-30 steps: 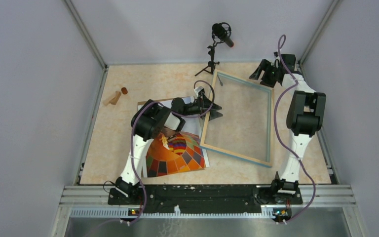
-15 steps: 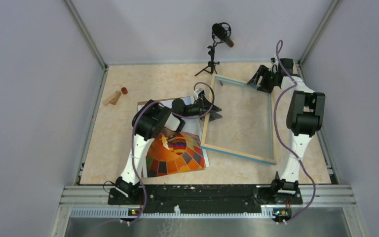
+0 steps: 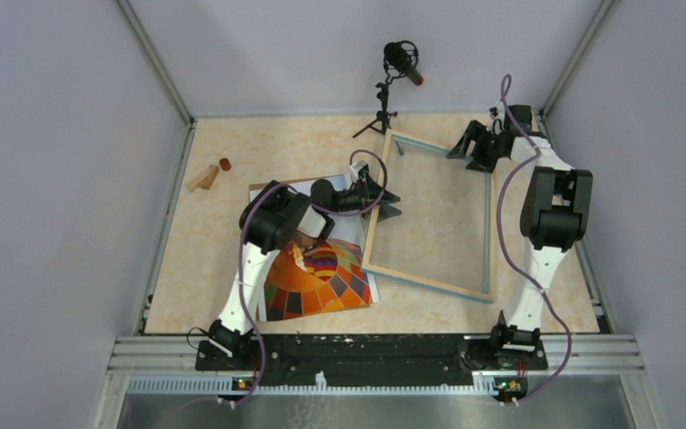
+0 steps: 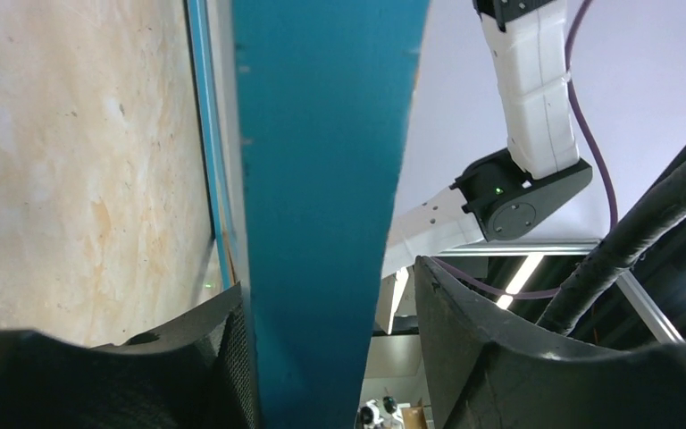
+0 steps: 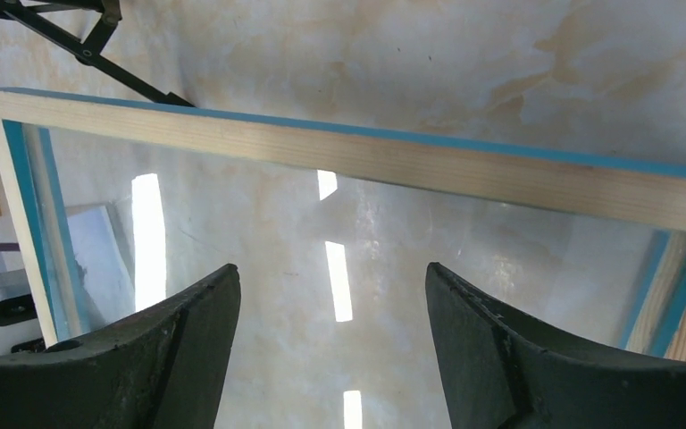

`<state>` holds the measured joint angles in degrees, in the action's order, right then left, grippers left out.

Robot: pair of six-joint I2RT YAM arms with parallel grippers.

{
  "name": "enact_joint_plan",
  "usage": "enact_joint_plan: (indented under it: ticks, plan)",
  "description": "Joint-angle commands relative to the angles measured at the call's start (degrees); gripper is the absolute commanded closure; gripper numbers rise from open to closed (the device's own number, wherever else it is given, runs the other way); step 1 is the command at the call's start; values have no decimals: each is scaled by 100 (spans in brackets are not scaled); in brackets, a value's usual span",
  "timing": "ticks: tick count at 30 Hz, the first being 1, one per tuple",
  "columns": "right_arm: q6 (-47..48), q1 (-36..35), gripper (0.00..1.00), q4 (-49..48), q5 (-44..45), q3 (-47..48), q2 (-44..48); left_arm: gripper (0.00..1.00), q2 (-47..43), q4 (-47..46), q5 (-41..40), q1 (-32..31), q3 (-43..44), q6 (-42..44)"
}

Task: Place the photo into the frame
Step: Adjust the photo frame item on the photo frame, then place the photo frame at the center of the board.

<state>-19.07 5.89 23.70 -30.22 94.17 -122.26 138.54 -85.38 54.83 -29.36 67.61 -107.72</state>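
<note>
Light-wood, blue-faced rectangular frame (image 3: 425,281) has swung slightly beneath the wide-open right gripper (image 3: 469,154). Left gripper (image 3: 391,204) straddles its edge, clamp unclear. Orange checkered balloon photo (image 3: 317,286) lies to the left of it, not inserted.

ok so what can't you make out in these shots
- Top view: the left arm hides the upper part of the photo.
- Top view: the small wooden pieces at far left are too small to identify.
- Left wrist view: the frame, very close, blocks whatever lies behind it.
- Right wrist view: the picture's edges cut off most of the frame.
</note>
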Motion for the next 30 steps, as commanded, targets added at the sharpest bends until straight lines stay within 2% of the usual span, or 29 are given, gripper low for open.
enact_joint_plan:
  ticks: [1, 5, 9, 12, 15, 20, 23, 28, 30]
  plan:
    - [98, -64, 23, 375, 366, 177, 787, 37, -123, -709, -67, 41, -140, 207]
    - [105, -53, 21, 468, 666, 79, 1374, 26, -348, 239, 24, 45, -289, 802]
    - [92, -23, 20, 459, 790, -376, 1973, 14, -935, 2631, -40, 43, -330, 2316]
    - [74, -18, 20, 401, 732, -840, 2421, 4, -1418, 4925, -422, 32, -88, 3680]
    - [87, -18, 20, 340, 682, -1294, 2754, 2, -1747, 7153, -1185, -56, 484, 4936]
    - [131, -18, 20, 349, 712, -1924, 3219, 2, -1689, 9466, -2307, -416, 1603, 5542]
    - [98, -17, 20, 373, 719, -2225, 3490, 2, -1536, 10392, -3046, -882, 2315, 5819]
    - [149, -13, 19, 665, 1073, -2531, 3956, 2, -1225, 11657, -4964, -1650, 3514, 6439]
    - [178, 3, 19, 768, 1205, -2662, 4178, 2, -906, 12292, -5323, -1734, 4078, 6590]
